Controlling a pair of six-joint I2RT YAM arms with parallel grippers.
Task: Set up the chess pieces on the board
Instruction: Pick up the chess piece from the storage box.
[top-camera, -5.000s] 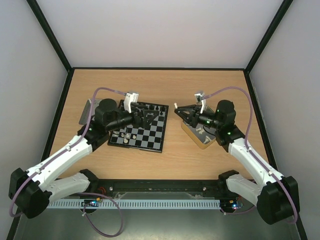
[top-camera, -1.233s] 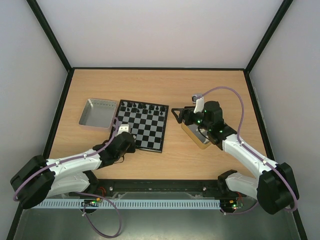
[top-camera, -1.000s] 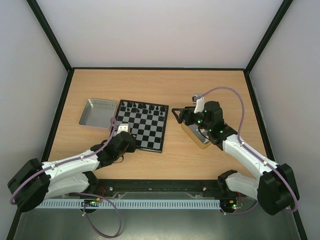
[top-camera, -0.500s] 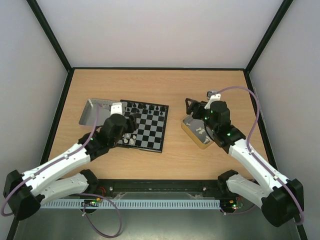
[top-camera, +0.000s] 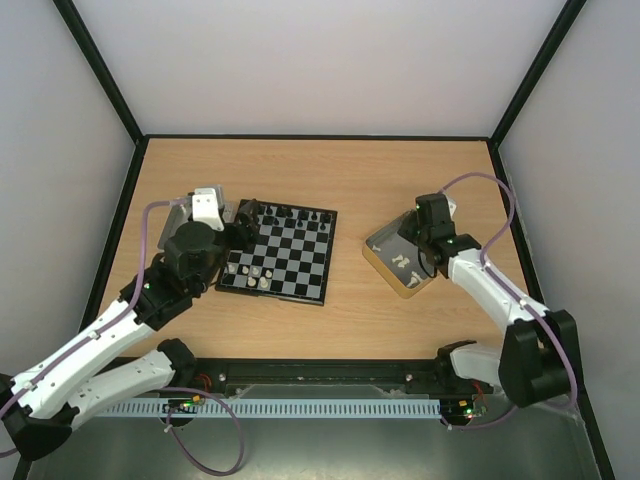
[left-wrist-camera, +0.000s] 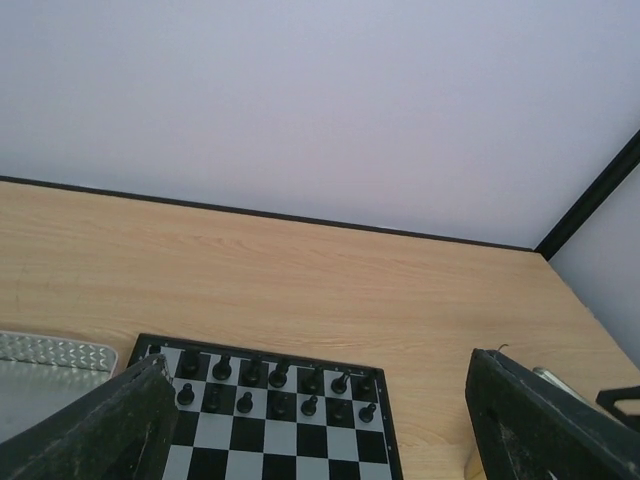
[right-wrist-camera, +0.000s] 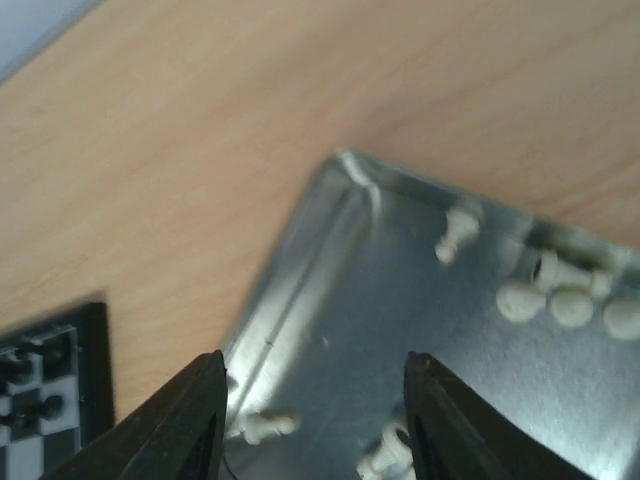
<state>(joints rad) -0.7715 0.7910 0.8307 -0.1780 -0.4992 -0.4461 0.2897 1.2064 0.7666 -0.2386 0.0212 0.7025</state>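
Wooden table (top-camera: 350, 180) is enclosed by white walls. On the board (top-camera: 300, 285), left of centre, white chess pieces (top-camera: 255, 272) are set on the near rows. More are left lying in the gold-sided tin (right-wrist-camera: 300, 290) at right. The right gripper (right-wrist-camera: 312, 395) is held low over that tin, jaws apart, nothing clearly gripped. The left gripper (left-wrist-camera: 320, 400) is held over the board's left edge, jaws wide and empty. Black pieces (left-wrist-camera: 270, 385) are lined up on the far rows.

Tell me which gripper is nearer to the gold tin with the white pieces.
Right. The right gripper hangs directly over the tin, above its floor. The left gripper is over the left edge of the chessboard, with the board between it and the tin.
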